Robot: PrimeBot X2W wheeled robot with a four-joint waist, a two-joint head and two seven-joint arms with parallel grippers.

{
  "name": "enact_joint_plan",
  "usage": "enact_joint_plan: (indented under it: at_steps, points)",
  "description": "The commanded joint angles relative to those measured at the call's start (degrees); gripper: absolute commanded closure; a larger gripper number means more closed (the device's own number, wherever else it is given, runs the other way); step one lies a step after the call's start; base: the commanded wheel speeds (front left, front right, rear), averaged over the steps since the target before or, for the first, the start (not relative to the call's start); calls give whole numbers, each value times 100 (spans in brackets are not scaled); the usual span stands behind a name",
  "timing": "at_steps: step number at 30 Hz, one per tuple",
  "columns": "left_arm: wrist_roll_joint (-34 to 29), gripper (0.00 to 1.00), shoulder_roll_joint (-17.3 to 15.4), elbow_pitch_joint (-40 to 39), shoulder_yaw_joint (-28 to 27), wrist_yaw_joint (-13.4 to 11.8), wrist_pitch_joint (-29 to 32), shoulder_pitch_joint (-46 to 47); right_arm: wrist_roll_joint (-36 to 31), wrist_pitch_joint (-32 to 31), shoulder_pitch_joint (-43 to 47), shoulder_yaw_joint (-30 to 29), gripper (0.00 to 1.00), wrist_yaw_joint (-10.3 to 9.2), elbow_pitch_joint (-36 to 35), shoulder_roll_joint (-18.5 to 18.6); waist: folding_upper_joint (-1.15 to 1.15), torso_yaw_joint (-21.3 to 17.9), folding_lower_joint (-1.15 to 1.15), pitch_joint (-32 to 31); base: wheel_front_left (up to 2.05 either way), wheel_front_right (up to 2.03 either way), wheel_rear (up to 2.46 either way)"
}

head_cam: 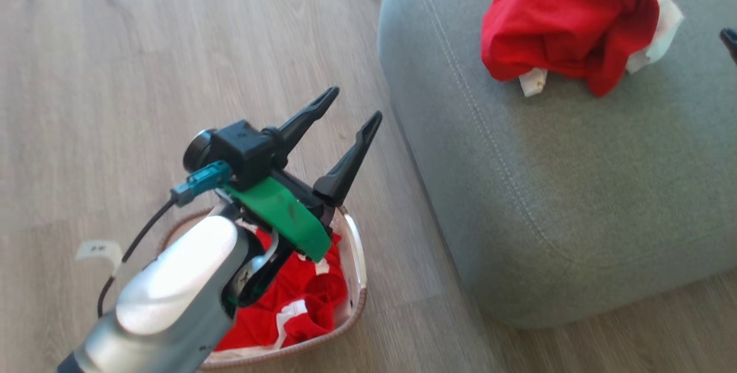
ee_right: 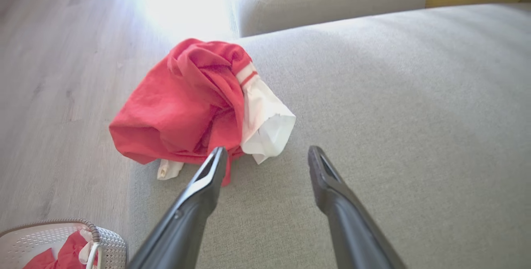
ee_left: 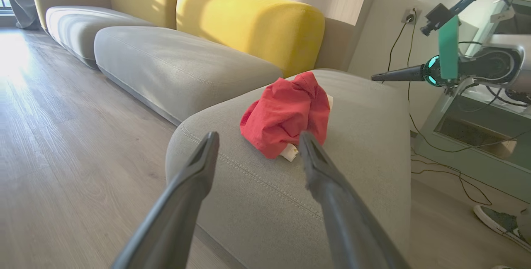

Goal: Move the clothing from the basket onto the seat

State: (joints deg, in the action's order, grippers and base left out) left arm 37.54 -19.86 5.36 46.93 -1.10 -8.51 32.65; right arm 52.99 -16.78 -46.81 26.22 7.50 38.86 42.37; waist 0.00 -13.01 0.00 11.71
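pale wood floor [head_cam: 173, 45] alongside a grey-green seat [head_cam: 576, 189]. one red garment [ee_right: 182, 103] lies bunched on the seat, just ahead of the right gripper [ee_right: 266, 150], whose jaws stand apart and empty. the second garment [head_cam: 293, 298] sits crumpled in the basket [head_cam: 358, 258], directly beneath the left gripper [head_cam: 355, 103], likewise spread wide and holding nothing. both pieces: bright red, white panels, striped trim. judged light, limp and not slippery; best pinched at a raised fold near the heap's top.

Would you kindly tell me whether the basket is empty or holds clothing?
Not empty: a red garment lies crumpled inside the basket; the right wrist view shows red fabric in it too.
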Motion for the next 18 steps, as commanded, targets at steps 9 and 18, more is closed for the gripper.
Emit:
enact_joint_plan:
  at_steps: [9, 18]
  points:
    - [108, 0, -215, -191, -421, -224, -217, -165, -138, 730, 875, -745, 0, -1, -1222, 529, 0, 482, 0, -453, 0, 0, 0]
    - [271, 0, -402, -183, -749, -540, -412, -614, -684, 1193, 2160, -1996, 0, -1, -2352, 95, 0, 918, 0, -704, 0, 0, 0]
